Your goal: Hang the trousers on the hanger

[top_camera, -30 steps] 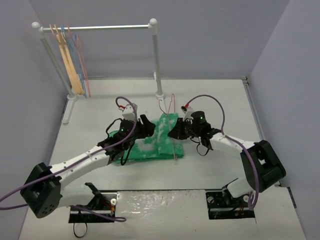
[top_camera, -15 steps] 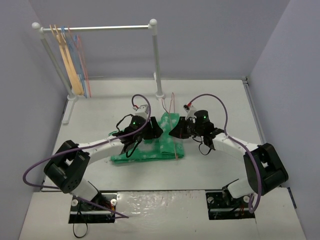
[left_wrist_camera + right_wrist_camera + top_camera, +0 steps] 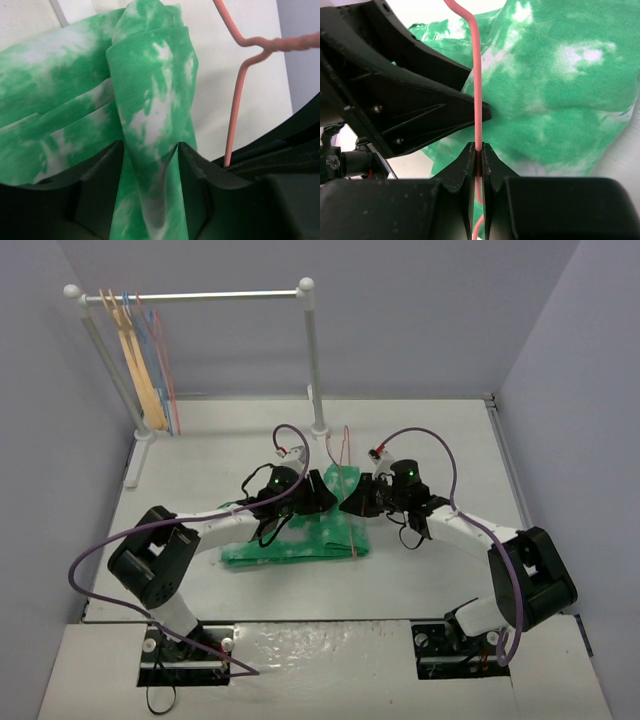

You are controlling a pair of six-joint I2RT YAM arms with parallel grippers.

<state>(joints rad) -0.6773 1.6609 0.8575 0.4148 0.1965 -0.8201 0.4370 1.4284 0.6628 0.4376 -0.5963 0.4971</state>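
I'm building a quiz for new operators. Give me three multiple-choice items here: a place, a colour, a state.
1. Where do the trousers lie? A. On a shelf. B. On the table. C. In a basket.
2. What colour is the hanger in the right gripper? A. Blue. B. Pink. C. Tan.
3. How do that gripper's jaws stand? A. Wide open. B. Shut on cloth. C. Shut on the hanger.
Answers: B, the green cloth lies on the tabletop; B, the wire is pink; C, the jaws pinch the wire.
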